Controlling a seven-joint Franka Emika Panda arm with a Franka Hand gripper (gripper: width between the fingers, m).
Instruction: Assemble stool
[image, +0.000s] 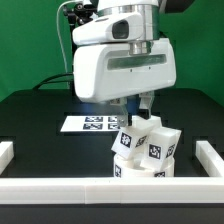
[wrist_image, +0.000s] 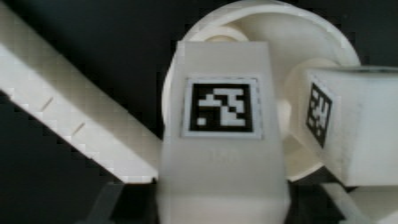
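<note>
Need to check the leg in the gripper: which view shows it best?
The wrist view: the leg fills it, tag facing the camera, seat behind. The exterior view shows it much smaller, under the gripper.

Your arm reaches down from the top of the exterior view, its bulky white wrist housing filling the upper middle. The gripper (image: 143, 104) points straight down below that housing, and two dark fingers show under it. In the wrist view, two dark fingertips (wrist_image: 121, 192) sit low at either side, spread apart with a leg (wrist_image: 222, 120) between them. Whether they press it is unclear.
</note>
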